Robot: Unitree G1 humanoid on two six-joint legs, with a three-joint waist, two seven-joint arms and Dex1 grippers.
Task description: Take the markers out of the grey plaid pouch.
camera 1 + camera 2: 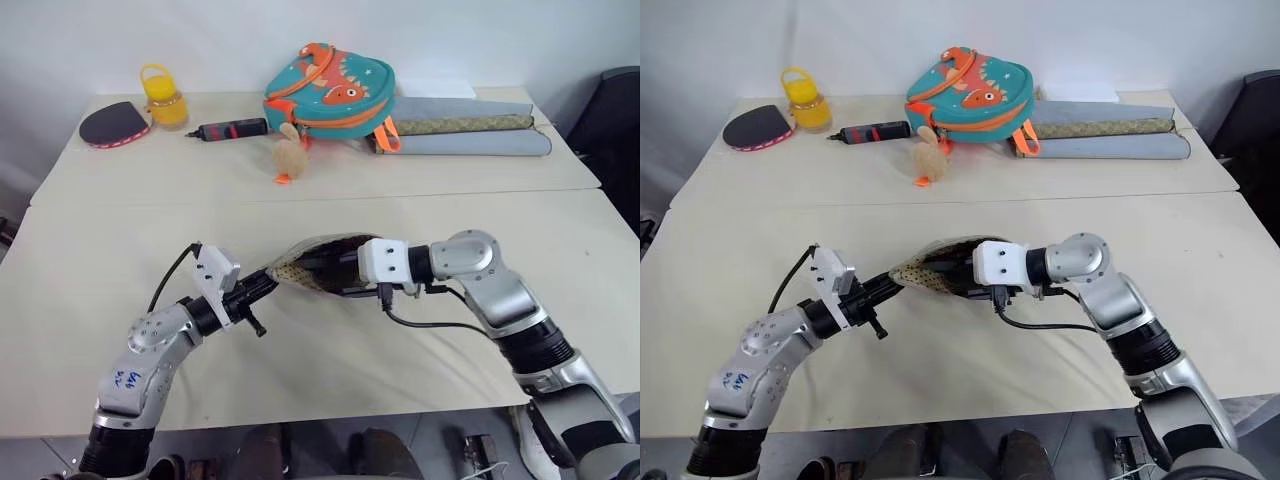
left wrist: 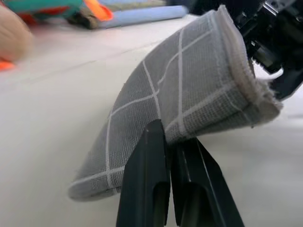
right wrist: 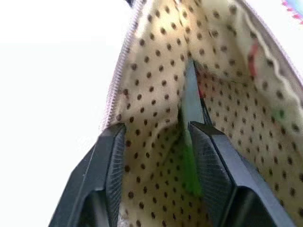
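Note:
The grey plaid pouch is held up off the beige table between my two arms, its mouth gaping toward my right. My left gripper is shut on the pouch's lower fabric edge. My right gripper reaches into the mouth with its fingers apart against the beige dotted lining. A green marker lies deep inside, running along the inner side of one finger, with a red bit beside it. Nothing is clamped between the right fingers. Any other markers are hidden in the pouch.
At the back of the table are a teal dinosaur backpack, rolled grey mats, a small plush toy, a black-and-red tool, a yellow lidded container and a table-tennis paddle.

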